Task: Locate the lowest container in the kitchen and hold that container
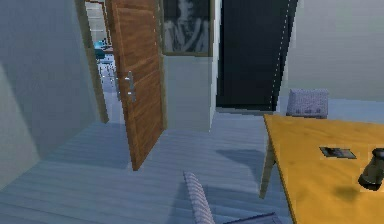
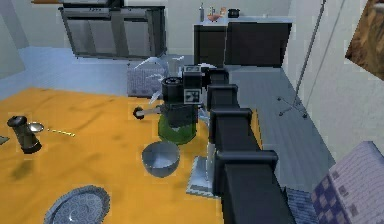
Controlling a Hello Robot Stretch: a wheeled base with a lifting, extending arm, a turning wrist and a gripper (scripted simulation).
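Dark arm [image 2: 240,165] stretches across orange table [image 2: 95,118] near green container [image 2: 178,130], grey bowl [image 2: 160,158].

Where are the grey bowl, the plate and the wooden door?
grey bowl [image 2: 160,158]: arm side view, its inner hollow.
plate [image 2: 78,207]: arm side view, its middle.
wooden door [image 1: 140,80]: forward view, mid panel.
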